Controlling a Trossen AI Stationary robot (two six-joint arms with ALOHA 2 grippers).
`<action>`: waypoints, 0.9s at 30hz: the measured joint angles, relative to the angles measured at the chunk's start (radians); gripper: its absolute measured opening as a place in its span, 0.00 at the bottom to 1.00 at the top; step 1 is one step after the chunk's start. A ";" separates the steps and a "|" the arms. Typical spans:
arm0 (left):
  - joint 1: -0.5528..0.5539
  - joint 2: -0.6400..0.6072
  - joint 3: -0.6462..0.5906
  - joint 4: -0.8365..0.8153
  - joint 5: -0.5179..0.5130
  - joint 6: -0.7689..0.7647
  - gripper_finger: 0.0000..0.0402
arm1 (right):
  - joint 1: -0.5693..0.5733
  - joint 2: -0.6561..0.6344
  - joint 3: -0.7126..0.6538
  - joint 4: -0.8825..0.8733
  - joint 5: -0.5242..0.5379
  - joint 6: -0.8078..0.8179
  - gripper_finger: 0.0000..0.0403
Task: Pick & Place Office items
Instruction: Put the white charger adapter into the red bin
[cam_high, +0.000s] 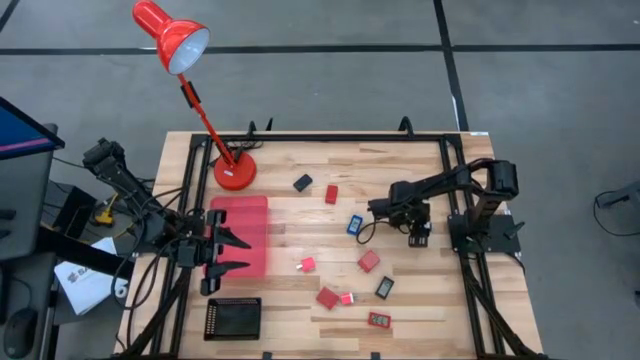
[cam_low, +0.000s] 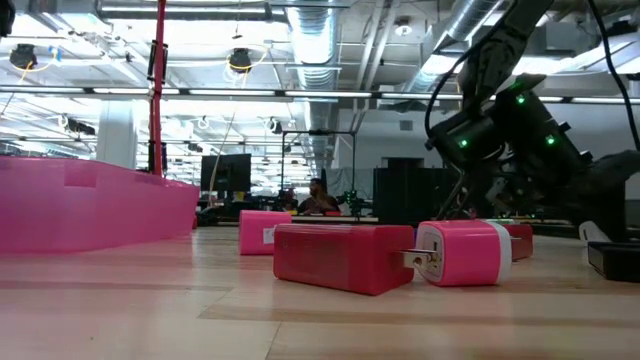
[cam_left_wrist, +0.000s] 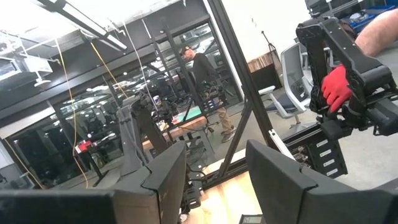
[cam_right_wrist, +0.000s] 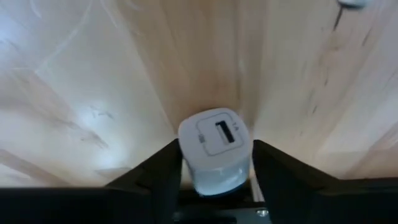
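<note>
On a wooden table (cam_high: 420, 300) scattered with small office items (cam_high: 369, 261), the right gripper (cam_right_wrist: 214, 180) pinches a white charger (cam_right_wrist: 214, 146) near the right edge, which might slip if its grip loosens.

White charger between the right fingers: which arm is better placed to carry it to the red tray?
Right. Its gripper already clamps the white charger. The left gripper waits open over the red tray, holding nothing.

The table (cam_high: 300, 215) is viewed straight down from overhead and level from its surface; the red tray (cam_high: 245, 235) is shared by both views.
</note>
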 joint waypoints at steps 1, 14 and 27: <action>0.000 0.000 0.000 0.000 0.000 -0.001 0.41 | -0.003 0.000 0.000 -0.001 0.000 0.000 0.40; 0.000 0.000 0.000 0.003 -0.128 -0.001 0.41 | 0.022 -0.032 0.006 0.045 -0.106 0.029 0.30; 0.014 0.001 -0.001 -0.056 -0.507 0.000 0.41 | 0.118 -0.458 0.132 0.217 -0.104 0.235 0.30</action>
